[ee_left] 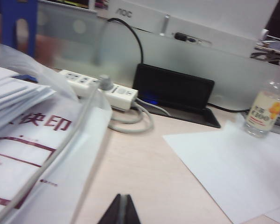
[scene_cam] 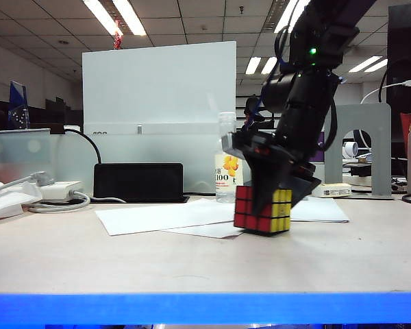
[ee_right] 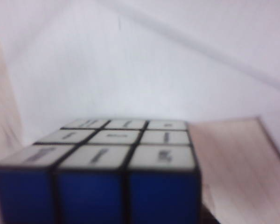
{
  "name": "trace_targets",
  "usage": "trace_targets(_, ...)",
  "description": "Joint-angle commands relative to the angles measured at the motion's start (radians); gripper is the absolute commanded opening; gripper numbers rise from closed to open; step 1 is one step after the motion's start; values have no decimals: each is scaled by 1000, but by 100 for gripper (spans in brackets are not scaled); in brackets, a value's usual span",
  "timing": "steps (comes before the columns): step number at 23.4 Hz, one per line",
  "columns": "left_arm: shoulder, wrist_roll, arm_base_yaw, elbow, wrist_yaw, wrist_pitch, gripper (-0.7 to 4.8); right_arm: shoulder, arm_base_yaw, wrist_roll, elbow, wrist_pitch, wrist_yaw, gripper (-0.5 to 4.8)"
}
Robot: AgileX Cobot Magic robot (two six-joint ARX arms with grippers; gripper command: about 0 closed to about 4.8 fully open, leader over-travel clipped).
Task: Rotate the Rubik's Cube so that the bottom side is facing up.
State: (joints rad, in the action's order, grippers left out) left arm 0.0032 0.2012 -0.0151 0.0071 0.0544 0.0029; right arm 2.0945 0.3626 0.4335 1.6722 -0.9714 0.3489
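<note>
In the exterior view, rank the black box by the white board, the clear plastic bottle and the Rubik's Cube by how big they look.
Largest to smallest as they look:
1. Black rectangular box, widest by far.
2. Red-and-yellow Rubik's Cube, under the right gripper.
3. Clear plastic bottle, taller but narrower; it stands farther back, so ranks 2 and 3 are unsure.

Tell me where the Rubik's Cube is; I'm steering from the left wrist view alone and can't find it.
Observer: Exterior view: the Rubik's Cube sits on the table, in front of the bottle.
Operator: My left gripper is shut, well above the table. Where's the right?
Observer: The right gripper is down over the cube's top; grip unclear.
Operator: Which faces show?
Observer: Red and yellow outward; blue toward the right wrist camera.
</note>
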Motion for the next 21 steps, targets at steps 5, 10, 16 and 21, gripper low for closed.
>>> trace_targets(5, -2, 2, 0, 1, 85, 16, -5, -1, 0, -72, 0, -6, 164, 292)
trace_targets(10, -2, -5, 0, 1, 273, 85, -5, -1, 0, -130, 0, -12, 350, 292)
trace_targets(16, -2, -6, 0, 1, 352, 211, 0, -2, 0, -155, 0, -20, 578, 292)
trace_targets(21, -2, 2, 0, 2, 363, 340, 92, -2, 0, -190, 0, -27, 863, 292)
